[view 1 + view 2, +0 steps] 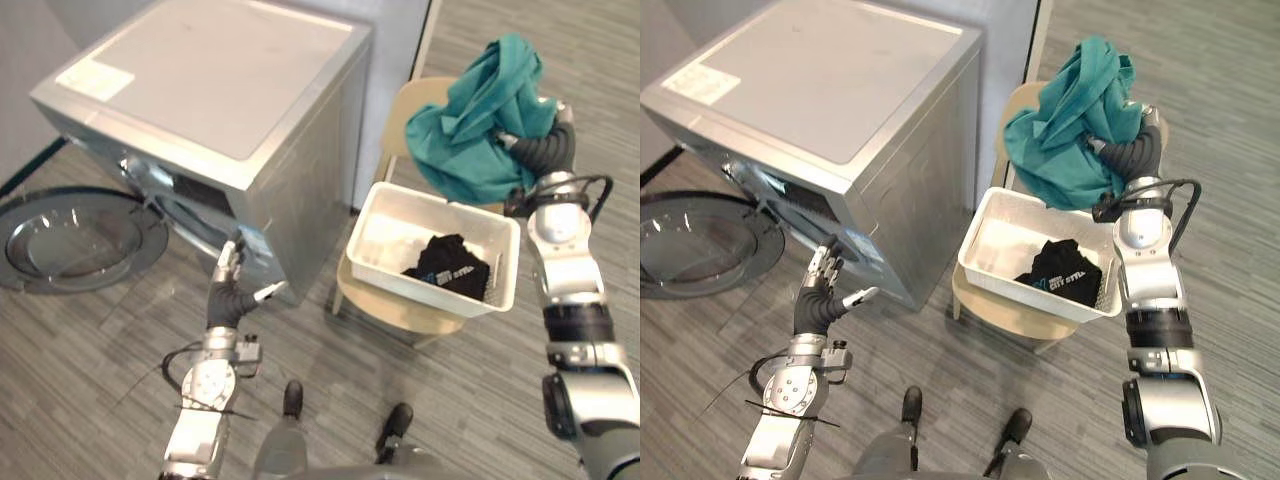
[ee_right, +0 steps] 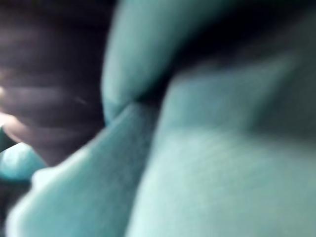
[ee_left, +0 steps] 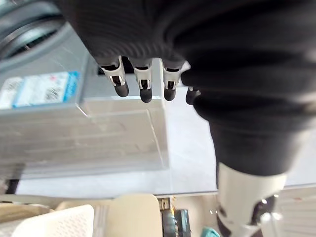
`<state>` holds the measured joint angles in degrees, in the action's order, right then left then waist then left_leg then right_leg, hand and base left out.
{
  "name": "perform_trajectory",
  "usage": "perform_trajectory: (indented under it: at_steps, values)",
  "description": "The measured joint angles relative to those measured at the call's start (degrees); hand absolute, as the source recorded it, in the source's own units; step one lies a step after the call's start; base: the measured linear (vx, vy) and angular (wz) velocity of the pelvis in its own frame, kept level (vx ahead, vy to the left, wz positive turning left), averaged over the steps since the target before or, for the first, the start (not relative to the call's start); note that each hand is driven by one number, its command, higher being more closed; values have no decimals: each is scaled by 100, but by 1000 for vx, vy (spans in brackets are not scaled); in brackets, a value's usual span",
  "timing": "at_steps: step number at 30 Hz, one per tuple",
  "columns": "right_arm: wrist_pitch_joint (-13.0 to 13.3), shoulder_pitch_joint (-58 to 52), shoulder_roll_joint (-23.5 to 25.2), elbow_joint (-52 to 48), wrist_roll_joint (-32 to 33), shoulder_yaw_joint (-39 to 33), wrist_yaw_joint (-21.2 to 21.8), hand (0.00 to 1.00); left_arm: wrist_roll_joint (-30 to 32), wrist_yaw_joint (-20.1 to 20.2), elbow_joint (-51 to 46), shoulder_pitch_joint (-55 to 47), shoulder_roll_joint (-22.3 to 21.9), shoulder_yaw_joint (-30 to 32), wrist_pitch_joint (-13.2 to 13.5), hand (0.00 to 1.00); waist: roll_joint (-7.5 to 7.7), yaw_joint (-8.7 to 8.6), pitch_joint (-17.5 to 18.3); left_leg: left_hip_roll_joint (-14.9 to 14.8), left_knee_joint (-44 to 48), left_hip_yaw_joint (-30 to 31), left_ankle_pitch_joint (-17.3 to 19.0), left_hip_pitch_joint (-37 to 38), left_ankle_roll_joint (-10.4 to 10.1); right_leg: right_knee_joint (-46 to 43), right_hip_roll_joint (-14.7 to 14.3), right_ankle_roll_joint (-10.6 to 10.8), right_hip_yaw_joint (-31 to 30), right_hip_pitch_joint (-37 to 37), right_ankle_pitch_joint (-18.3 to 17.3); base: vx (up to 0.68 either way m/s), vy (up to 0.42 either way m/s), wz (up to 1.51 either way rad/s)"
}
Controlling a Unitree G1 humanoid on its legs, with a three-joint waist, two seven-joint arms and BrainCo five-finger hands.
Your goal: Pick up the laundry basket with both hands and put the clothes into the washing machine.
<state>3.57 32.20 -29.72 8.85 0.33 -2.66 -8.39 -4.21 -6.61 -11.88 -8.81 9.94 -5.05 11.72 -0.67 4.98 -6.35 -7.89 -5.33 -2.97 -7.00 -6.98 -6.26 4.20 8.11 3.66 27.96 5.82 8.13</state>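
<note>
A white laundry basket [image 1: 376,214] sits on a beige chair [image 1: 395,306] to the right of the silver washing machine [image 1: 220,90]. A black garment [image 1: 452,268] lies in the basket. My right hand [image 1: 545,148] is raised above the basket's far right corner, buried in a bunched teal garment [image 1: 480,110] that hangs from it over the chair back. The same teal garment [image 2: 222,148] presses close in the right wrist view. My left hand [image 1: 232,292] is open, held low by the washer's front corner and touching nothing.
The washer's round glass door [image 1: 75,238] is swung open, low at the left. Its drum opening [image 1: 160,190] faces front left. Grey plank floor lies between me and the chair. A wall stands behind the machine.
</note>
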Motion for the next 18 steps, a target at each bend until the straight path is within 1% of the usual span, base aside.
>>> perform_trajectory:
  at_steps: [1,2,3,5,6,7,9,11,12,14,15,16,18]
  values:
    - [63,-221,-1,-201,217,111,237,100,-106,86,0,90,40,-107,1,0,6,-81,94,-3,0,-43,30,46,-5,4,-4,1,-47,-15,-1,19,22,-16]
    - [75,-380,-2,-344,328,154,372,100,-166,151,0,192,103,-213,2,0,6,-104,108,-3,-1,-80,44,101,-2,5,-4,1,-87,-43,-1,13,33,-26]
    - [113,-580,-7,-478,593,181,552,100,-248,260,5,352,209,-374,-1,0,11,-134,116,-3,-1,-160,60,148,2,11,-3,2,-164,-46,0,1,43,-26]
    - [118,-851,-11,-661,865,248,724,100,-305,375,37,574,332,-527,-1,0,9,-237,130,5,-2,-215,70,159,8,79,-7,42,-219,-48,19,-18,39,-21]
    - [117,-1137,-49,-855,1235,407,978,100,-425,491,139,797,475,-682,-6,0,10,-303,164,12,-6,-280,72,155,11,144,-16,30,-285,-31,72,-13,37,-18]
    - [116,-1238,-89,-929,1386,495,1078,100,-428,541,195,878,532,-737,-8,0,7,-332,169,12,-7,-309,73,158,12,144,-15,38,-309,-17,84,-9,44,-22]
    - [112,-1498,-308,-1179,2132,826,1613,100,-427,793,446,1165,750,-995,-23,0,17,-446,179,7,-7,-443,73,153,11,144,-21,24,-459,82,133,-9,42,-31]
    - [120,-1537,-418,-1292,2344,861,1739,100,-497,853,609,1330,800,-1149,-28,0,18,-451,179,9,-7,-509,71,108,12,143,-20,26,-506,178,171,-8,25,-28]
    - [122,-1536,-573,-1375,2525,935,1783,100,-579,921,771,1509,848,-1292,-38,0,22,-457,177,12,-7,-537,69,33,12,143,-20,-5,-577,296,229,-10,21,-21]
    - [122,-1520,-752,-1472,2727,1041,1874,100,-706,950,876,1667,872,-1380,-84,0,34,-544,167,12,-6,-578,63,-107,12,142,-21,-21,-627,460,282,-6,27,-15]
    - [123,-1446,-808,-1481,2831,1137,1880,100,-852,952,1009,1820,917,-1471,-102,0,57,-586,148,12,-5,-604,54,-191,1,141,-21,-20,-656,560,307,-7,21,-15]
    - [124,-1332,-861,-1482,2937,1236,1882,100,-979,962,1112,1982,989,-1564,-147,0,87,-593,116,12,-5,-675,49,-247,-5,140,-22,-57,-718,656,350,-14,21,-28]
    - [148,-1015,-939,-1483,3099,1374,1887,100,-1169,1011,1233,2322,1138,-1717,-171,0,155,-607,-3,21,-4,-766,27,-389,-1,141,-21,-49,-798,860,409,-21,19,-24]
